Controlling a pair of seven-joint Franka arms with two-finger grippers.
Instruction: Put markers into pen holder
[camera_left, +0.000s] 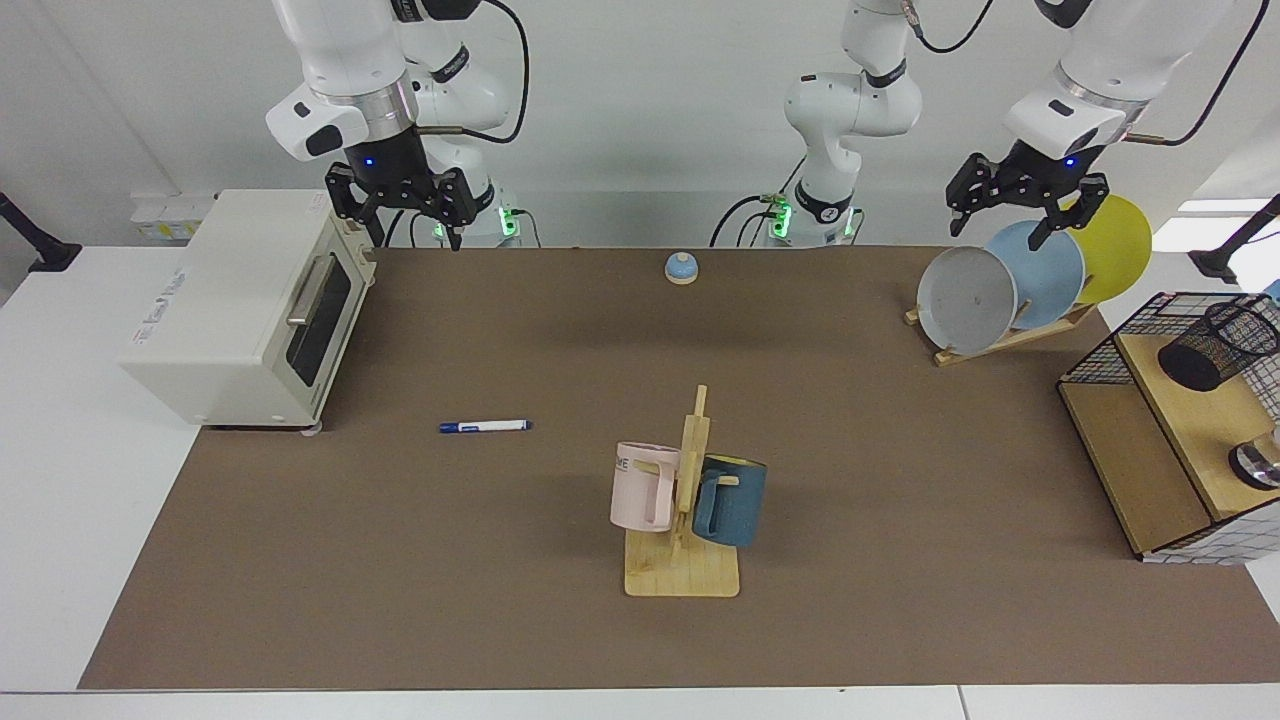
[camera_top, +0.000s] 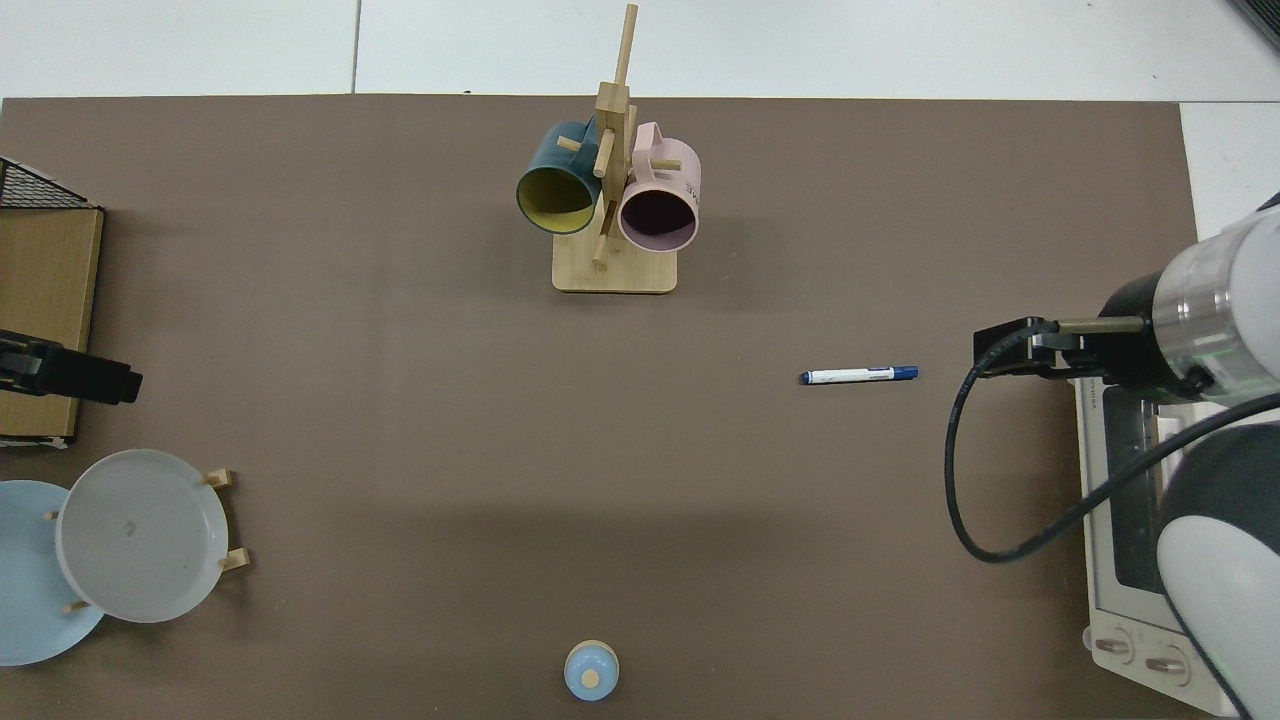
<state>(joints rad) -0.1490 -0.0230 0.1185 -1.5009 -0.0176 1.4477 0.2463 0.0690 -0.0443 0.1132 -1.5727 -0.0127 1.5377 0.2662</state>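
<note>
A slim white marker (camera_left: 485, 426) (camera_top: 858, 375) with a dark blue cap lies flat on the brown mat, in front of the toaster oven. The black mesh pen holder (camera_left: 1220, 343) sits on the wooden shelf of the wire rack at the far right of the facing view; the top view does not show it. My right gripper (camera_left: 400, 215) hangs open and empty high above the oven's front corner, about level with the marker. Over the wire rack, my left gripper (camera_left: 1003, 222) is open and empty too, about level with the pen holder.
A white toaster oven (camera_left: 250, 310) stands at the mat's edge near the marker. A wooden mug tree (camera_left: 685, 500) carries a pink mug and a blue mug mid-table. Plates lean in a wooden rack (camera_left: 1000, 290). A small blue bell (camera_left: 681, 267) sits at the back. The wire-and-wood rack (camera_left: 1150, 450) borders the mat.
</note>
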